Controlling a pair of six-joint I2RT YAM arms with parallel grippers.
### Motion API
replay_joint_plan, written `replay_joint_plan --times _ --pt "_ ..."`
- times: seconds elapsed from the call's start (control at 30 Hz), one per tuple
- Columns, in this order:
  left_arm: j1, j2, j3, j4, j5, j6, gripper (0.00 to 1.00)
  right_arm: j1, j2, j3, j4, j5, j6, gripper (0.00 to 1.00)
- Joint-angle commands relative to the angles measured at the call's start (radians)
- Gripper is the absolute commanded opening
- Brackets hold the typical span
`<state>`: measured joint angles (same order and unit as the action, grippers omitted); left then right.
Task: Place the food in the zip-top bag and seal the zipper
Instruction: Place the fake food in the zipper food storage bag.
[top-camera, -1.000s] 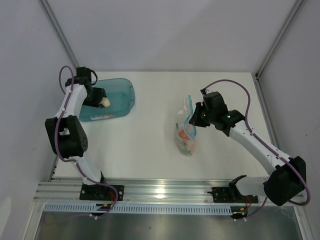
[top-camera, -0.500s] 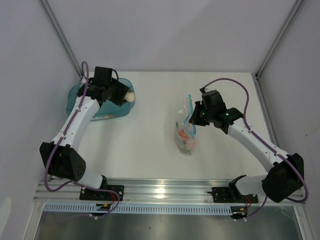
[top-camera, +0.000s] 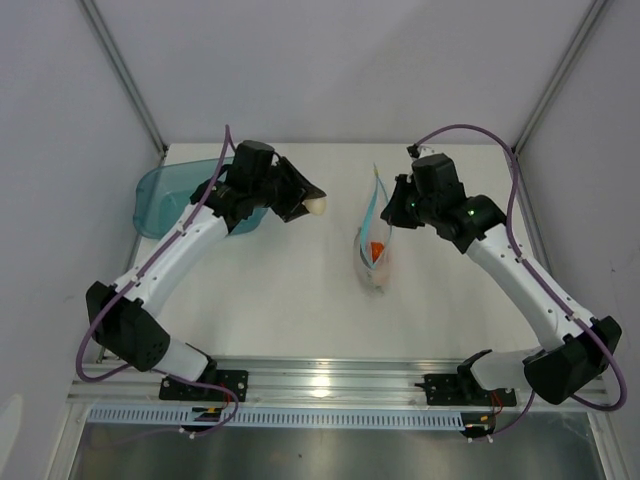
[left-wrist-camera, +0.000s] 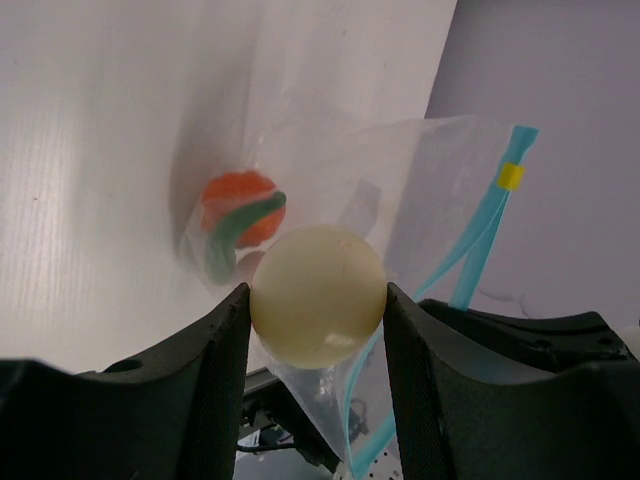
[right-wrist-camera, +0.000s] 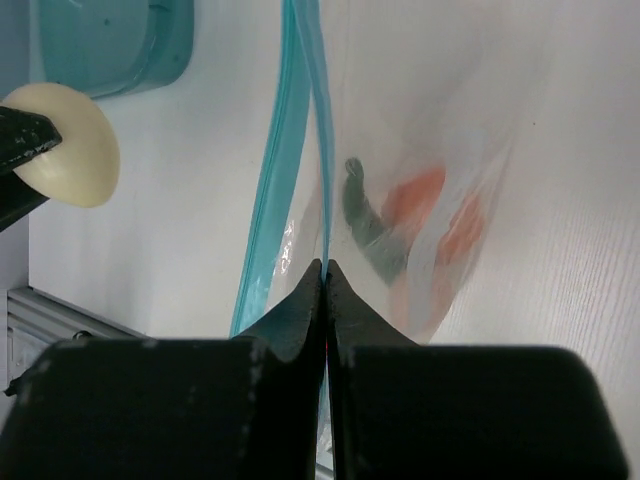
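Left gripper (top-camera: 305, 203), jaws half-spread, clamps cream egg (left-wrist-camera: 318, 295); right gripper (right-wrist-camera: 325, 272) pinches zipper (right-wrist-camera: 290, 150) tight; zip-top bag (left-wrist-camera: 400, 190) mouth slim, egg may snag, fall outside

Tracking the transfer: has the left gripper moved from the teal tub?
Yes. The left gripper, shut on the egg, has swung right, off the teal tub toward the zip-top bag.

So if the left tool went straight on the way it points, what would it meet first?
Probably the bag, which hangs from the right tool straight ahead of the left tool and the egg it grips. Depth is hard to judge.
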<state>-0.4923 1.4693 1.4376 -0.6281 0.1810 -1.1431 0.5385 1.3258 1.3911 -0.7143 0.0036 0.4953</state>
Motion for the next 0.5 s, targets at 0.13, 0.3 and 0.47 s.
replay_joint_plan --times 0.13,0.3,0.47 --pt "-0.061 -0.075 0.108 0.041 0.041 0.029 0.01 0.024 -0.007 0.085 -0.019 -0.063 0.012 0.00" --pt "-0.132 -0.079 0.162 0.045 0.049 0.029 0.01 0.086 0.027 0.135 -0.056 0.015 -0.001 0.00" --pt "-0.218 -0.064 0.188 0.021 0.020 0.052 0.01 0.100 0.021 0.109 -0.047 0.055 0.034 0.00"
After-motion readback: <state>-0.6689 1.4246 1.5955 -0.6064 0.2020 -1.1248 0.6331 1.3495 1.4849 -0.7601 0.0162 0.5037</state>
